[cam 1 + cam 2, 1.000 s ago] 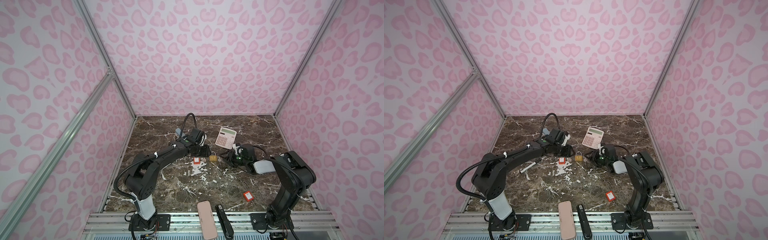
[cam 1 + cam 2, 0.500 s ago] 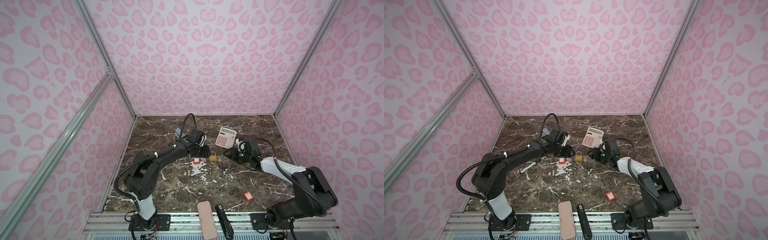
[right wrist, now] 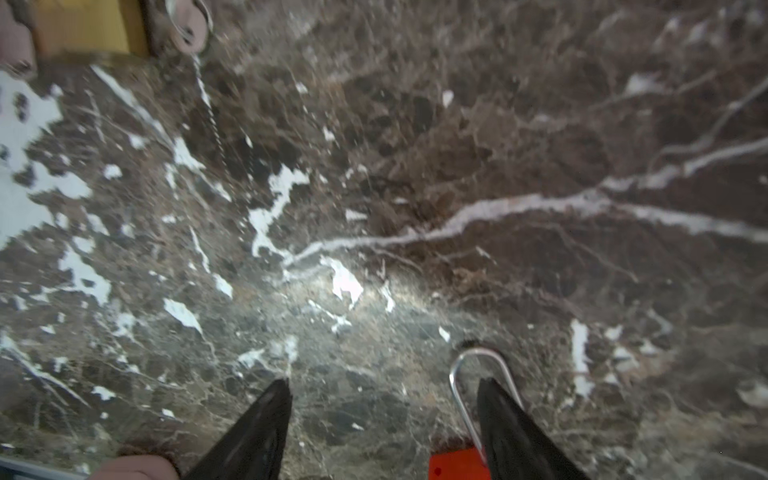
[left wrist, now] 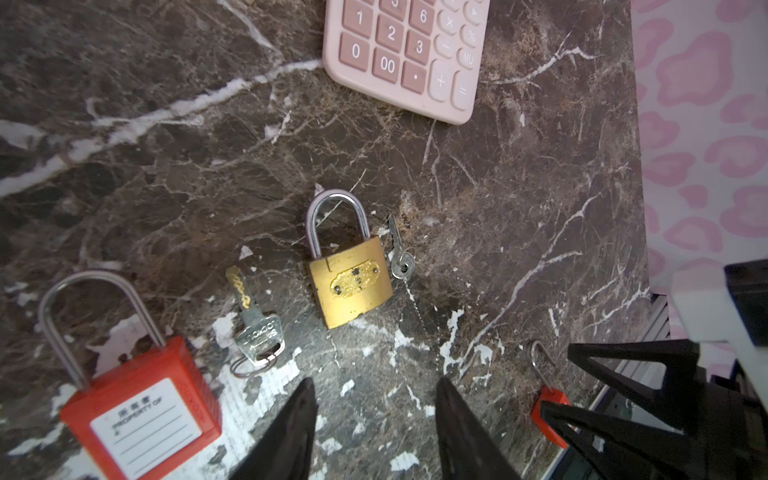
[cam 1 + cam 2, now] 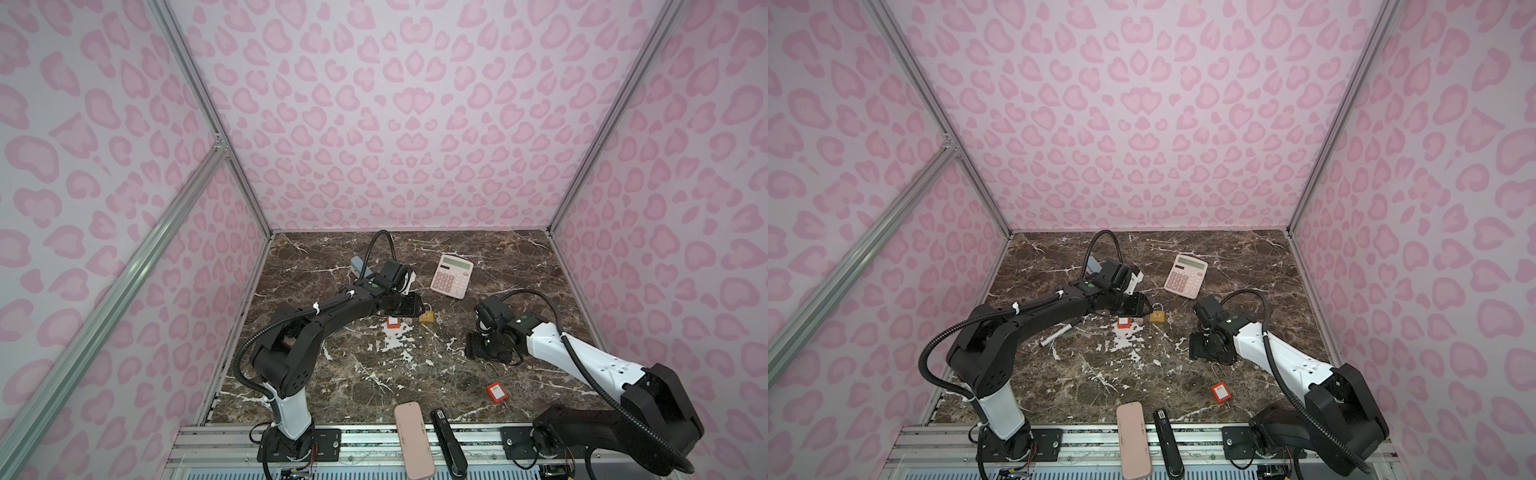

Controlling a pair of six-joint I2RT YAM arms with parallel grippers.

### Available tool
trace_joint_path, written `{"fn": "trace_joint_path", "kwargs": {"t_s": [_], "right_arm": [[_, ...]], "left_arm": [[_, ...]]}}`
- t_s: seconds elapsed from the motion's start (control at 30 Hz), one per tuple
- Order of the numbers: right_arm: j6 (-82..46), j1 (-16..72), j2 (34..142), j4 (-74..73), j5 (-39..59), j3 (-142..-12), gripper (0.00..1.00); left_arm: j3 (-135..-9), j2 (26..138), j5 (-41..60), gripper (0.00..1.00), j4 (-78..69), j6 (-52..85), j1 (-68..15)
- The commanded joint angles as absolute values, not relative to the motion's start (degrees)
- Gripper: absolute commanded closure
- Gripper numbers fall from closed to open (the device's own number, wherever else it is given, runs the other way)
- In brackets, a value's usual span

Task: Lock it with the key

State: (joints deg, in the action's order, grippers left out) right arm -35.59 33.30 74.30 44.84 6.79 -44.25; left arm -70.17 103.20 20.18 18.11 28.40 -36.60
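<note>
My right gripper (image 3: 384, 382) has moved toward a red padlock, jaws wide and empty. The left gripper (image 4: 376, 380) hovers half-open, empty, beside the brass steel-shackled padlock (image 4: 351, 282). Its small silver key (image 4: 401, 257) lies flat alongside, so a pinch may skid it.

Left tool (image 4: 376, 380) parted, empty; right tool (image 3: 384, 380) apparently wider.

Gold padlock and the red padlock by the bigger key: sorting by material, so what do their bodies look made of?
Gold padlock: likely brass, dull yellow metallic sheen, embossed plate. Red padlock: probably plastic, matte uniform red, white label.
</note>
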Motion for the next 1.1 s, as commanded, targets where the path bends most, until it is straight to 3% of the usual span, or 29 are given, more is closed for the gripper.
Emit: {"fn": "trace_joint_path", "kwargs": {"t_s": [0.0,0.7,1.07], "right_arm": [[-39.0,36.4,74.7,53.4,1.3,-44.7,0.25],[-40.4,39.2,71.3,56.0,6.1,-36.9,0.24],[-37.6,39.2,74.7,53.6,9.1,-39.9,0.46]], "left_arm": [[-69.4,103.0,22.1,0.51,15.6,27.8,-36.7],[-72.1,105.6,24.2,0.52,15.3,28.5,-38.1],[-71.7,104.5,23.7,0.52,15.4,29.0,-38.2]]}}
